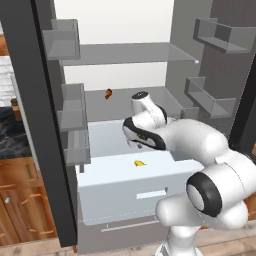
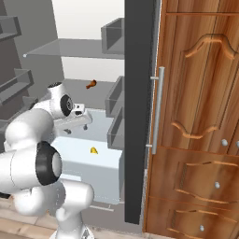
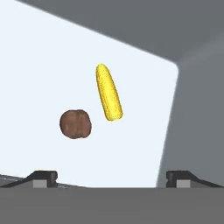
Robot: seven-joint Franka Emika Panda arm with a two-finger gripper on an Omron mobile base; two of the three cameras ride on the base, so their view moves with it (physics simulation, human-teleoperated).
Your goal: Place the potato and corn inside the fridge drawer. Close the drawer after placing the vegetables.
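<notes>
The fridge drawer (image 1: 120, 200) is pulled out, its pale front with the slot handle facing me. In the hand view, the brown potato (image 3: 75, 124) and the yellow corn (image 3: 108, 92) lie side by side, slightly apart, on the drawer's white floor (image 3: 39, 74). My gripper (image 3: 111, 177) hovers above them, open, with nothing between its fingertips. In the base views the corn shows as a small yellow spot (image 1: 140, 163) (image 2: 94, 151) in the drawer (image 2: 95, 179). My gripper (image 2: 77, 128) points down over the drawer's rear part. The drawer's front hides the potato in the base views.
Both fridge doors stand open, with grey shelf bins (image 1: 75, 125) (image 2: 114, 100) on each. A small brown-orange item (image 1: 108, 93) (image 2: 91, 84) sits on the shelf behind the drawer. A glass shelf (image 1: 130, 52) runs above. Wooden cabinets (image 2: 200, 116) stand to the right.
</notes>
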